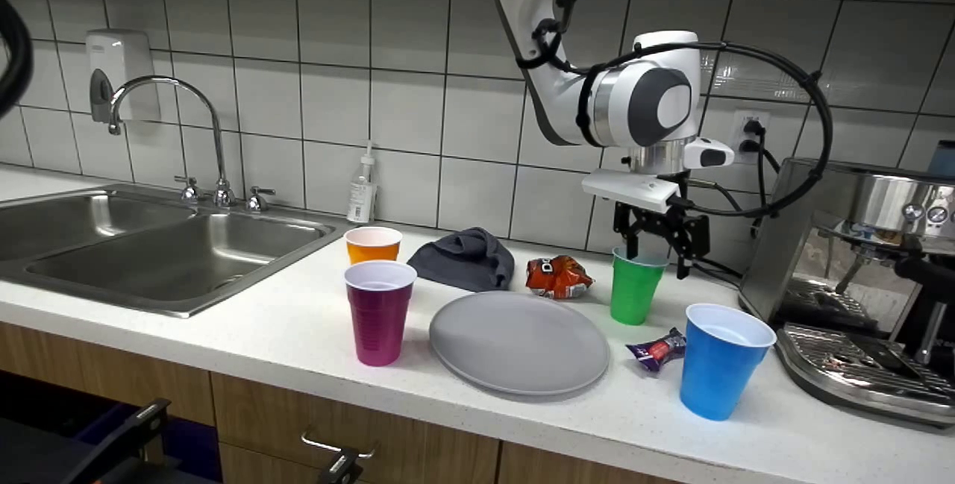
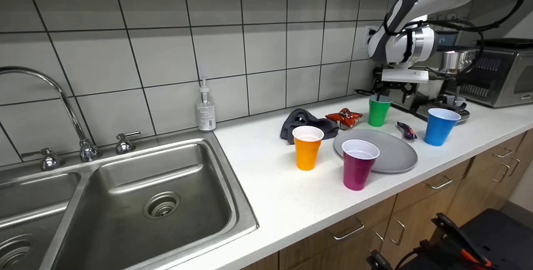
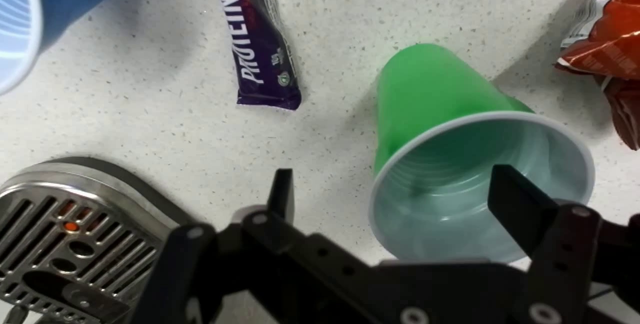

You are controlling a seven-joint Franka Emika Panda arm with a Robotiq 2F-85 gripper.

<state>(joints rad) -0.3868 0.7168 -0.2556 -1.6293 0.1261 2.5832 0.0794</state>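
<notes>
The Robotiq gripper [image 1: 658, 260] points down with its fingers spread wide and nothing pinched between them. It straddles the rim of the green plastic cup [image 3: 430, 94], which stands upright on the white speckled countertop [image 1: 283, 320], between the crinkled orange-red snack bag [image 1: 558, 277] and the espresso machine [image 1: 877, 200]. In the wrist view one finger lies over the cup's pale mouth and the other is outside it, over bare countertop; whether the inner tip is below the rim or just above it, I cannot tell.

Sideways drift seems the main hazard: the cup looks empty and light, so a finger catching its wall could tip it or shove it into the snack bag. A descent slightly off line could land a fingertip on the rim and fold it, and too hard a squeeze could buckle the thin plastic. The protein bar [image 1: 660, 350] and the blue plastic cup [image 1: 716, 372] are near, so a low sweep toward the counter's front edge could knock either one. The black cable loop [image 1: 827, 126] bows out near the espresso machine and could snag there if the wrist turns
</notes>
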